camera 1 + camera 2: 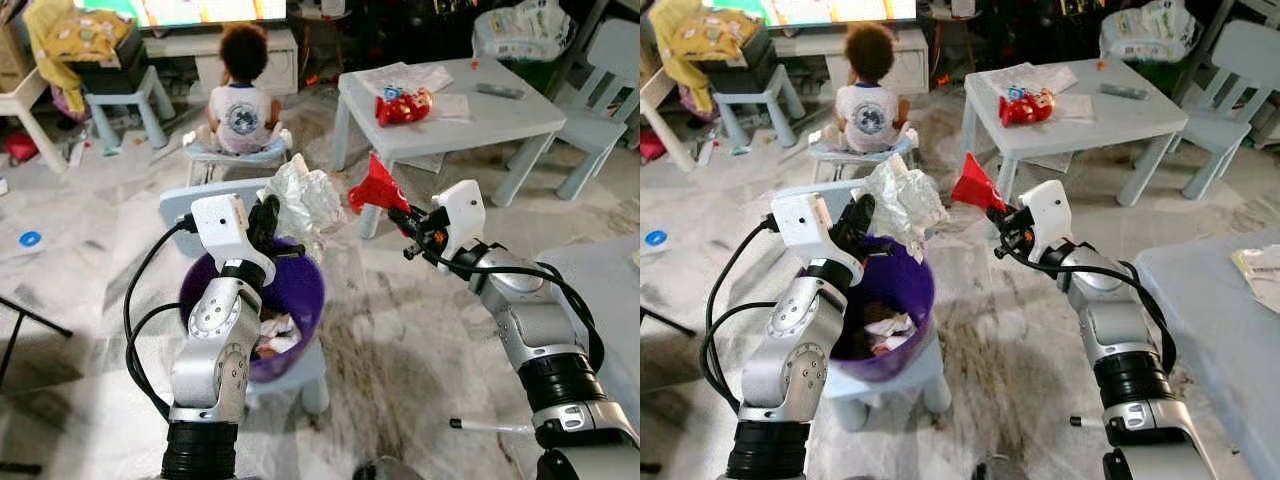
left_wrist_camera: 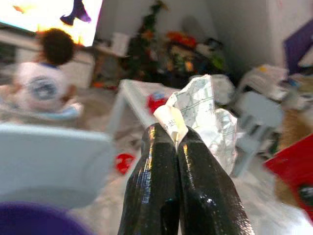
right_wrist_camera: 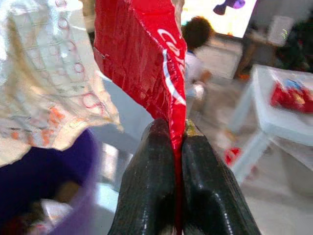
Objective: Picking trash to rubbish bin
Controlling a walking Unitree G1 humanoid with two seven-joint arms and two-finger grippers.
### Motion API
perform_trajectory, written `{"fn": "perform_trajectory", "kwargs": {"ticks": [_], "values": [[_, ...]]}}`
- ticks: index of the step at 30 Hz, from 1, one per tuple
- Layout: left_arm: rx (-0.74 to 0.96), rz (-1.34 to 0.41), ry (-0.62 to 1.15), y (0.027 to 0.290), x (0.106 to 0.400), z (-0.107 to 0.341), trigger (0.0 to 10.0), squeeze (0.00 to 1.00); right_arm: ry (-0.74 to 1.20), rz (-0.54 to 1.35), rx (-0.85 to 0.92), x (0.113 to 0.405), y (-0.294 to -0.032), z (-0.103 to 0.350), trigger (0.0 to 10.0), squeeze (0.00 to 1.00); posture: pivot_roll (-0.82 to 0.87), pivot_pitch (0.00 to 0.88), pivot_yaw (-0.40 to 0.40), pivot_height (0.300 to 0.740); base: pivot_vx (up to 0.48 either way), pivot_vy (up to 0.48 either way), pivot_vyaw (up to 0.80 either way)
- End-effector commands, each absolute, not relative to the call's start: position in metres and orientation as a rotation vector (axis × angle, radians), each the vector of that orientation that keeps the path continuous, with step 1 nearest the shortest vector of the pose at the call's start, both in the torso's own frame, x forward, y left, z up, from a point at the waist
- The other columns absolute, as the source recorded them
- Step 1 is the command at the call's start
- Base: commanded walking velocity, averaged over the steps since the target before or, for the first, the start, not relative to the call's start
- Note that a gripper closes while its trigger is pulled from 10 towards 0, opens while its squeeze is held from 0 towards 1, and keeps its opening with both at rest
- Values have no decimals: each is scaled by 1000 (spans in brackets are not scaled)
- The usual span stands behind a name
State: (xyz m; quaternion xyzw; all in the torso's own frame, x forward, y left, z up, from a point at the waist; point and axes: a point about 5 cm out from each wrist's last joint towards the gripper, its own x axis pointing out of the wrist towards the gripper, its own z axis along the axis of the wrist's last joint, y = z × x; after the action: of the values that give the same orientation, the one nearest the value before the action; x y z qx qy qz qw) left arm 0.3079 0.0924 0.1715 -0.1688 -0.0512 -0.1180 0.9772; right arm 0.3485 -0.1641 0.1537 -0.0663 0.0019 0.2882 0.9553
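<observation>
The left pincer point(image 2: 176, 139) is clamped on a silver wrapper point(image 1: 300, 200) over the purple bin point(image 1: 300, 300). The right pincer point(image 3: 178, 134) pinches a red wrapper point(image 1: 377, 187) beside it.

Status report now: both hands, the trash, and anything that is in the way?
Left hand shut on crumpled silver wrapper, above purple bin. Right hand shut on red wrapper, right of bin. Person seated beyond, apart from the bin.

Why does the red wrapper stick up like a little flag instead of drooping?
Probably because it is thin and light: the red wrapper stands up from the right gripper, pinched only by its edge. It looks creased, so likely crinkly, not stiff. Being glossy, it may slip if the fingers loosen.
</observation>
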Motion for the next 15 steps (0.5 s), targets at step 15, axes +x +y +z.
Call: {"fn": "perform_trajectory", "kwargs": {"ticks": [15], "values": [[-335, -205, -127, 99, 305, 174, 0, 0, -35, 607, -153, 349, -160, 162, 0, 0, 35, 119, -66, 740, 167, 0, 318]]}}
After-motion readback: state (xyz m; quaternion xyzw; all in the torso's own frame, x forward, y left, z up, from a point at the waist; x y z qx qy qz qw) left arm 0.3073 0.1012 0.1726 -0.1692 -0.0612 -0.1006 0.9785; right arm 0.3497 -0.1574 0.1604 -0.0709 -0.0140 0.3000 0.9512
